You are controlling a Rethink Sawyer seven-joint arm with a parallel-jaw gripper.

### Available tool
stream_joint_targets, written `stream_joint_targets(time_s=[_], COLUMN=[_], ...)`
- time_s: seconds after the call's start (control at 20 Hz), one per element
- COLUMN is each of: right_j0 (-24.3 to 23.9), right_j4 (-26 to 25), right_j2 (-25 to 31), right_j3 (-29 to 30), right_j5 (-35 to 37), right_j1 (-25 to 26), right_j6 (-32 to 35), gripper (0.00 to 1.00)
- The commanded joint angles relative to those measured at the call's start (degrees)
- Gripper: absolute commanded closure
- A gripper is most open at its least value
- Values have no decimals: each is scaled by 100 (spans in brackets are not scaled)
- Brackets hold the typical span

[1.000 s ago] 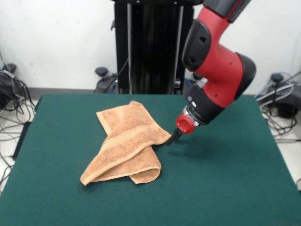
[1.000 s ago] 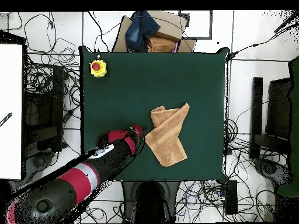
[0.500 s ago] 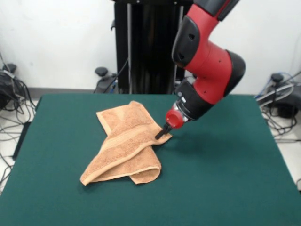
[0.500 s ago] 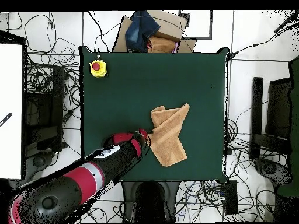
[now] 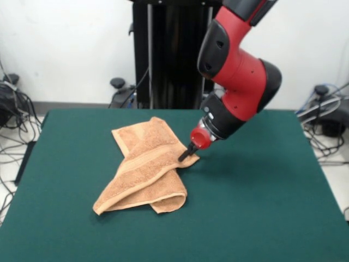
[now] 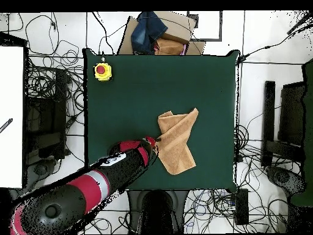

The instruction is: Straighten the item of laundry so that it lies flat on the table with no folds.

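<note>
Towel [image 5: 146,169] tan, crumpled, folded over itself, on table [image 5: 262,207]

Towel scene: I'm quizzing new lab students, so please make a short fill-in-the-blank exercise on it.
1. The towel lies ____ rather than flat.
2. The gripper is at the towel's ____.
3. The table is covered in dark ____ cloth.
4. In the overhead view, a yellow box with a ____ button sits at a table corner.

Missing words: folded; edge; green; red
</note>
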Motion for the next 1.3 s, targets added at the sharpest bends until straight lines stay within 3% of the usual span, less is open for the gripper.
stream_joint_targets(time_s=[0.05,0.85,1.3], right_j0=[-34,-13,338], right_j4=[-3,181,497], right_j2=[521,680,542], right_j3=[3,61,-130], right_j5=[-409,-372,-37], right_j1=[318,296,475], right_j6=[1549,1702,1956], gripper=[0,0,0])
